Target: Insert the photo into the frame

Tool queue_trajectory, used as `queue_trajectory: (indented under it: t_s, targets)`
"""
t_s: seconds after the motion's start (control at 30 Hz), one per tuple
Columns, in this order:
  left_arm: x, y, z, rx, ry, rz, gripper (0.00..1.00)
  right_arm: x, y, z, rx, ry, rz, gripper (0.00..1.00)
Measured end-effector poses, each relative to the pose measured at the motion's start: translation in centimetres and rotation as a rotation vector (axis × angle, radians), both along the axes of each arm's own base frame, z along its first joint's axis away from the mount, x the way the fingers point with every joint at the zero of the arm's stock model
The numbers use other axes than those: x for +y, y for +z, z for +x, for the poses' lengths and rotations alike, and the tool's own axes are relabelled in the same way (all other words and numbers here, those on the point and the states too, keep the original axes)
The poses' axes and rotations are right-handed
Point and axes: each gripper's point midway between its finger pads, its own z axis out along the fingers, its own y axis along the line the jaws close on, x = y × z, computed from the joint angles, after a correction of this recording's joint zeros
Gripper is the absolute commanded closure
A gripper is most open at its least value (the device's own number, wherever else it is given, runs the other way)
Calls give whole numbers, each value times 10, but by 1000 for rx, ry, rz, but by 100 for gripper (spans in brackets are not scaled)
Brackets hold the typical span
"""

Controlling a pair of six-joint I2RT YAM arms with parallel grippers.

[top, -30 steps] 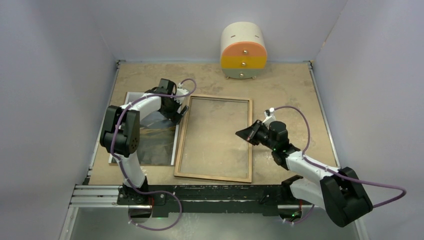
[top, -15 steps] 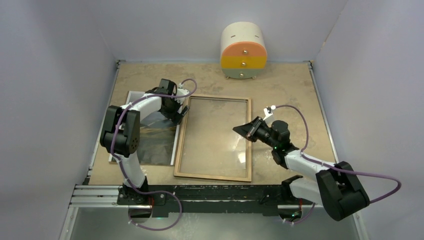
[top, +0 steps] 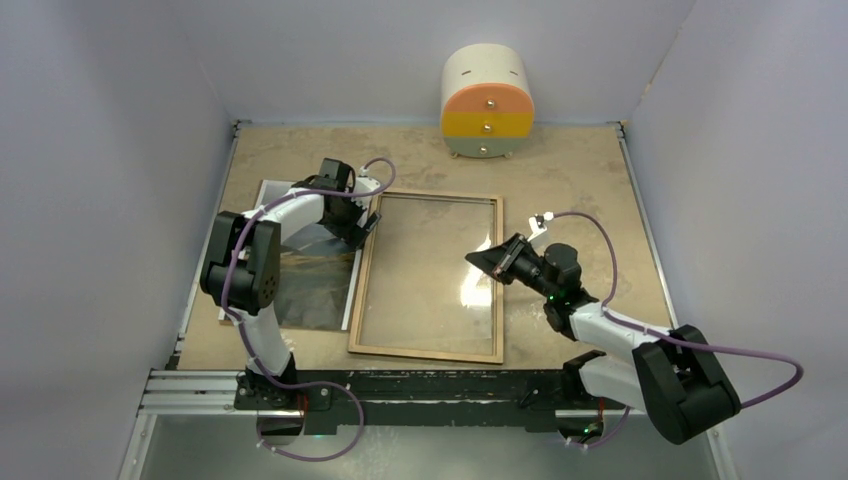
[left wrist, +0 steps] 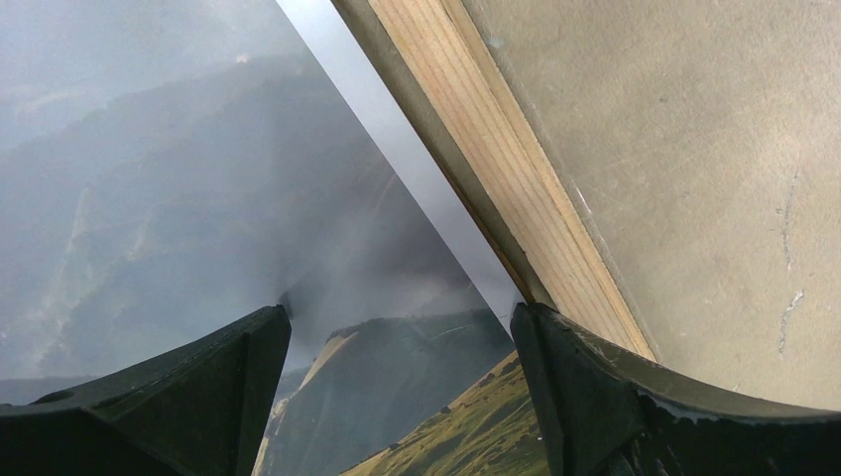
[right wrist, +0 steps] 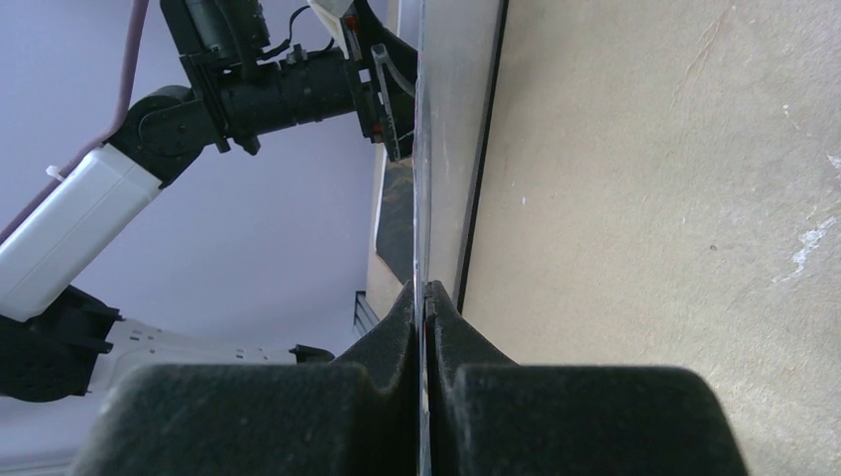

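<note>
Brown worktop (top: 570, 190), seen from above. At the left we find the photo (top: 312, 295), a dark landscape print, lying flat and face up, partly under the left arm. The left hand (top: 362, 228) sits low over its right border, fingers spread wide, holding nothing. Just beside the photo, in the middle, lies the frame (top: 425, 352), light wood side up. At its right rail the right hand (top: 492, 262) is pinched tight on the edge of a thin clear pane (top: 430, 270).
</note>
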Motion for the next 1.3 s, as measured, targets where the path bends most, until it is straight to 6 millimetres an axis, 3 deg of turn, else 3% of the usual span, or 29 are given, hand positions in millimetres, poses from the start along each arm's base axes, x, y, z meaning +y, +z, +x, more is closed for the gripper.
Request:
queue_trajectory:
  t_s: [0.67, 1.3]
  targets:
    - [0, 0, 0, -2, -1, 4, 10, 14, 9, -4, -9, -2, 47, 100]
    - [0, 0, -1, -1, 4, 5, 10, 29, 33, -6, -69, 10, 19, 100]
